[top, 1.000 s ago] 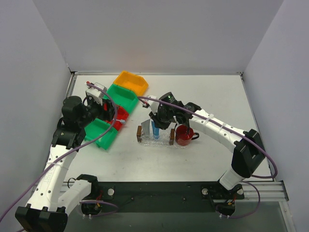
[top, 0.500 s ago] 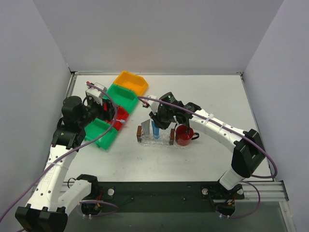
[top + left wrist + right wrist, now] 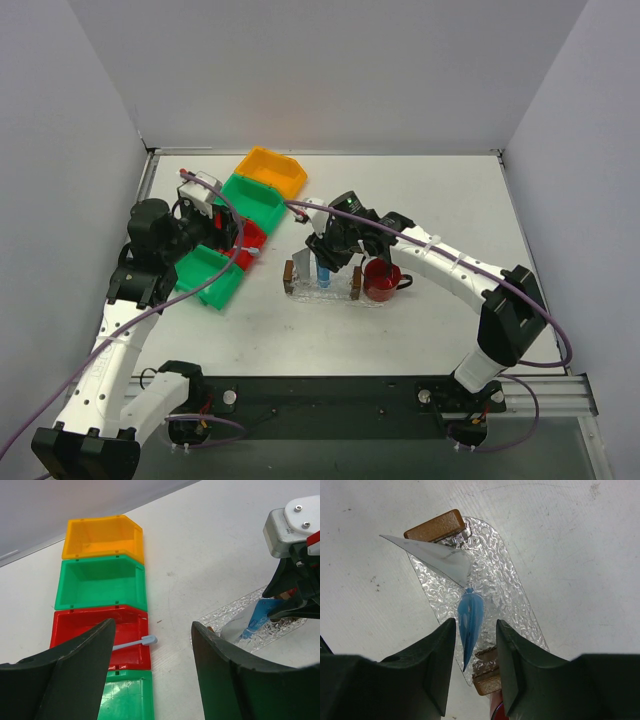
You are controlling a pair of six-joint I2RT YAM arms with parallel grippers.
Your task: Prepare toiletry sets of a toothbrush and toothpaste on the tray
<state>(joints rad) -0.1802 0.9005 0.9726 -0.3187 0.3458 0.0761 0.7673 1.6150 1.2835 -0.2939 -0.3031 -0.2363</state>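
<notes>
A clear textured tray (image 3: 510,595) with brown end handles lies mid-table. On it stand a silver-grey toothpaste tube (image 3: 440,557) and a blue toothpaste tube (image 3: 470,620). My right gripper (image 3: 475,625) hovers just over the tray, open, with the blue tube between its fingers and a gap on the right side. From above, the blue tube (image 3: 323,272) shows under the right gripper (image 3: 326,262). The pale blue toothbrush (image 3: 135,643) lies in the red bin (image 3: 75,627), head over its rim. My left gripper (image 3: 153,627) hangs open above that bin, holding nothing.
Orange (image 3: 102,535), green (image 3: 100,582), red and another green bin (image 3: 125,697) stand in a row at the left. A red cup (image 3: 381,280) stands right against the tray's right end. White walls close in the table on three sides.
My right gripper's jaws have parted from the blue toothpaste tube, which stays on the tray. The left arm has not moved.
</notes>
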